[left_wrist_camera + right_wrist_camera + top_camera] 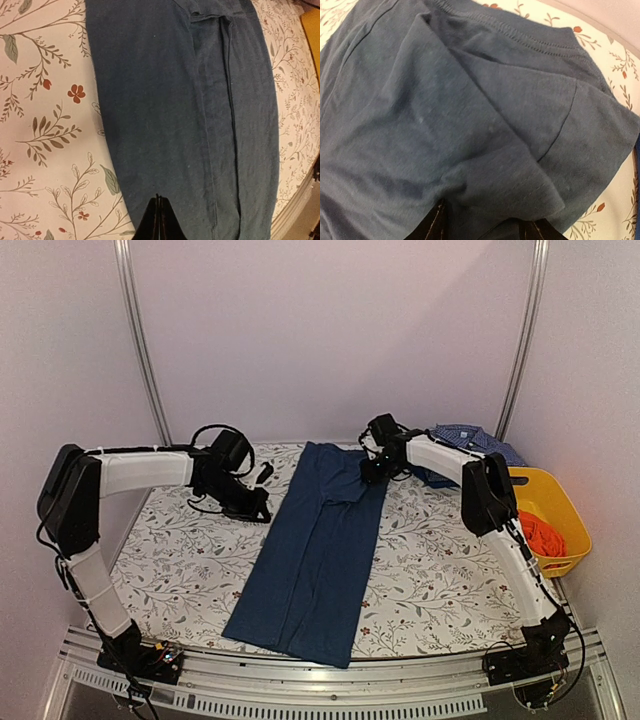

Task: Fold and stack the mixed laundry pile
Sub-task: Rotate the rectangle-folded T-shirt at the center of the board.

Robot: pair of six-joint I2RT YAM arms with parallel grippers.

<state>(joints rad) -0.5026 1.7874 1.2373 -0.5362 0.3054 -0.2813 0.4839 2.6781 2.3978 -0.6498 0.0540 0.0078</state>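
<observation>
1. Dark navy long garment of soft, matte woven cloth; laid out lengthwise down the middle of the desk (180,560), which is covered in a pale floral print; folded in lengthwise from the sides into one long flat strip, with a raised seam running along it.
2. Far end of the long garment: a double-stitched hem (520,32) with loose overlapping folds beneath it, not yet smoothed.
3. Handling, as judged: light, limp and easily creased; little slip expected on the printed cover; best taken at two corners of one end, on the stitched hem where the layers are thickest, so that both layers are lifted together.
4. Left hand (158,210): clenched on nothing; held just above the long garment's left edge.
5. Right hand (374,470): set at the far right corner of the long garment; its fingers (432,227) are spread, with a fold draped across the gap; judged released rather than pinching.
6. Blue small-check button shirt (470,438): crumpled at the far right of the desk, unfolded.
7. Red-orange cloth piece (540,535): bunched inside the yellow plastic basket (570,505) at the right edge.
</observation>
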